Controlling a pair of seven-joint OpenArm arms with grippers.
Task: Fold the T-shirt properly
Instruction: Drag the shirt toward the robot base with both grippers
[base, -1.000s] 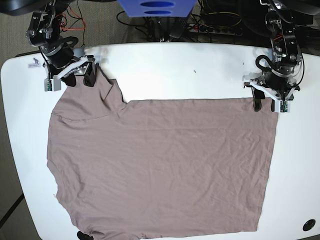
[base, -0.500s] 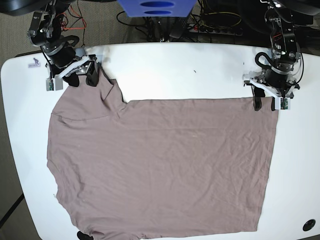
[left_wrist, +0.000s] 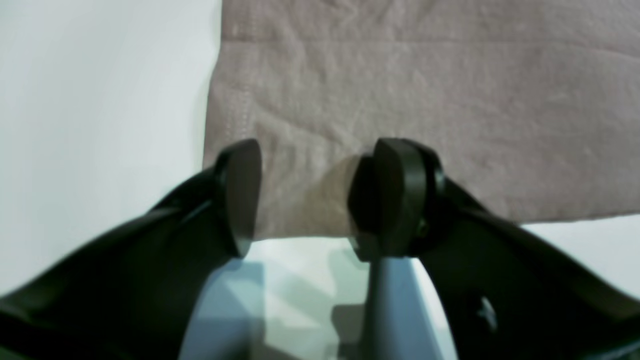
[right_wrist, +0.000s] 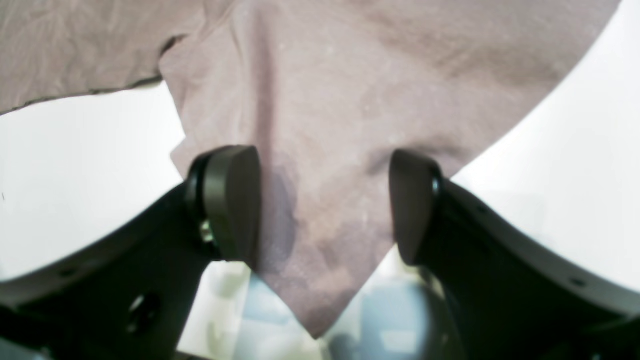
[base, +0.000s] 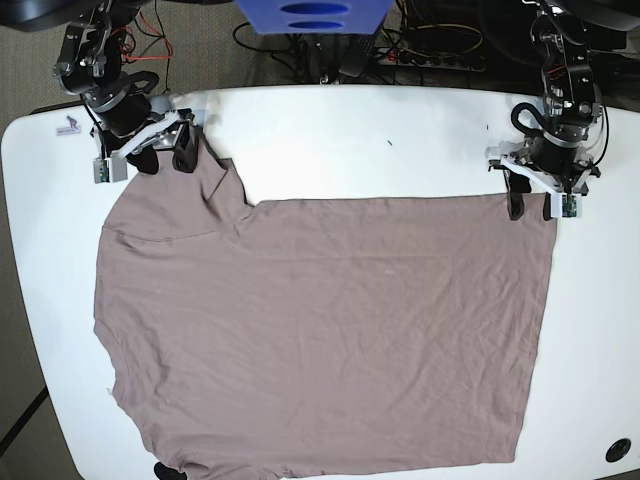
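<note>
The taupe T-shirt (base: 320, 330) lies flat over most of the white table (base: 380, 140), lightly wrinkled. In the base view its sleeve points up at the far left and its hem corner sits at the far right. My right gripper (base: 163, 158) stands open at the sleeve tip. In the right wrist view the pointed sleeve (right_wrist: 350, 100) runs between the spread fingers (right_wrist: 235, 205) of that gripper (right_wrist: 325, 210). My left gripper (base: 531, 205) is open at the hem corner. In the left wrist view the stitched corner (left_wrist: 425, 90) lies under and between that gripper's (left_wrist: 315, 200) fingers (left_wrist: 395, 195).
Beyond the table's far edge are cables, a power strip (base: 440, 58) and a blue object (base: 310, 15). A small sticker (base: 68, 125) marks the far left corner. A black round hole (base: 618, 450) sits near the front right corner.
Both grippers have hardly moved, staying open. The T-shirt has not visibly moved.
</note>
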